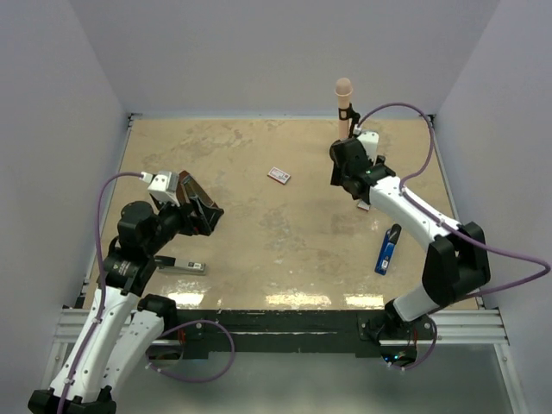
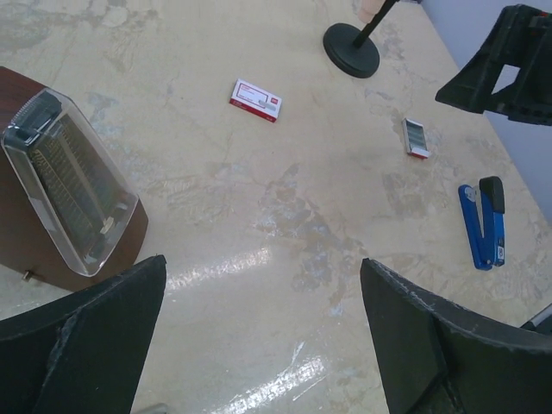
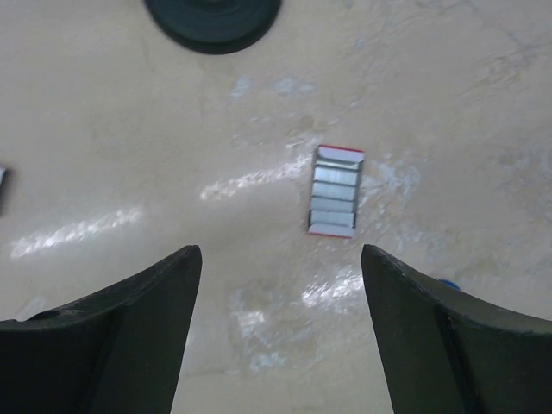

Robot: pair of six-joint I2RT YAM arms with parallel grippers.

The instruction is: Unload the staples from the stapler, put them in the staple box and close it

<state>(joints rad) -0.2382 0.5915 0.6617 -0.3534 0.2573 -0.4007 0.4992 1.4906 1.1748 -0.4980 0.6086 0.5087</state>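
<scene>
The blue and black stapler point(image 1: 388, 248) point(image 2: 485, 224) lies closed on the table at the right. A small flat silvery ridged block with red ends, seemingly the staples point(image 3: 335, 203) point(image 1: 364, 205) point(image 2: 417, 138), lies on the table between the stapler and the stand. My right gripper point(image 1: 352, 177) point(image 3: 280, 259) hovers over the table just short of that block, jaws open with nothing between them. My left gripper point(image 1: 203, 211) point(image 2: 263, 285) hangs open and empty at the left, far from the stapler.
A brown case with a clear cover point(image 1: 197, 200) point(image 2: 73, 190) stands by my left gripper. A small red-and-white box point(image 1: 278, 175) point(image 2: 256, 99) lies mid-table. A stand on a black round base point(image 1: 345, 108) point(image 3: 213, 17) rises at the back right. A grey flat bar point(image 1: 181, 266) lies front left.
</scene>
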